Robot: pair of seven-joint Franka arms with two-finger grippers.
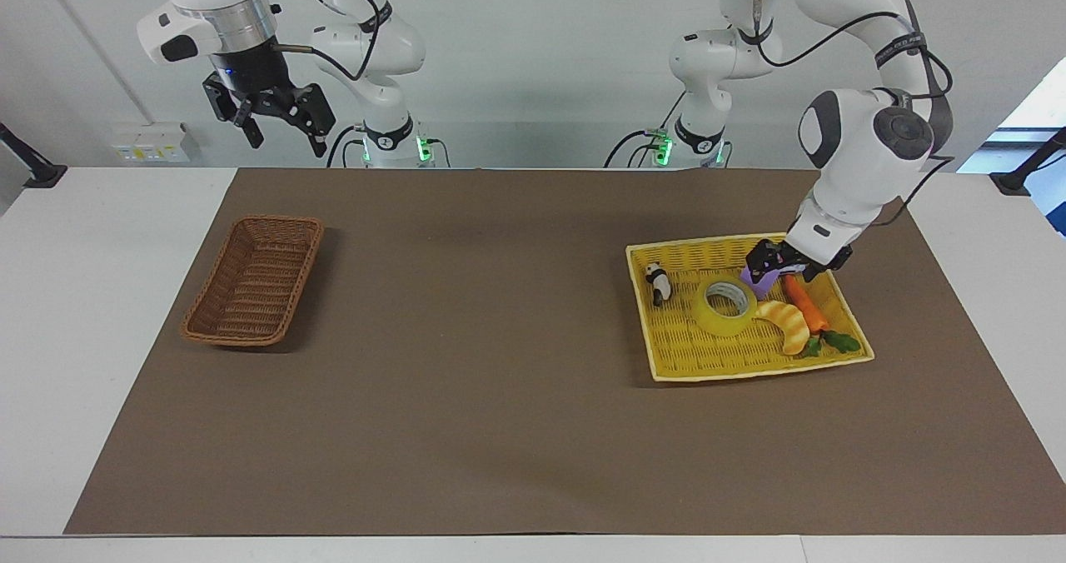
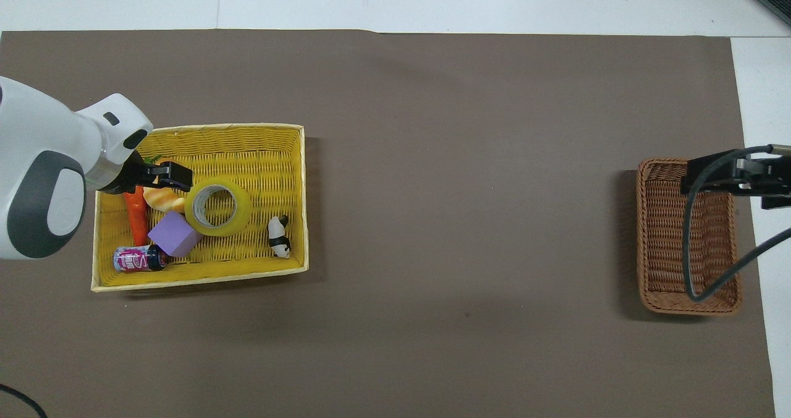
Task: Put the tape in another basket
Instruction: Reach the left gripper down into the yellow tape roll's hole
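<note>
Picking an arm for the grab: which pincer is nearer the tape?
Left. The left pincer hangs over the yellow tray, beside the tape; the right pincer waits high above the basket's end.

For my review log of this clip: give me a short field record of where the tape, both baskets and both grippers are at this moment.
tape: lying flat in yellow tray, beside croissant toy
brown basket: toward the right arm's end, nothing visible in it
left gripper: open, over the tray's croissant toy, not on the tape
right gripper: open, raised, waiting
task stage: tape not yet grasped
</note>
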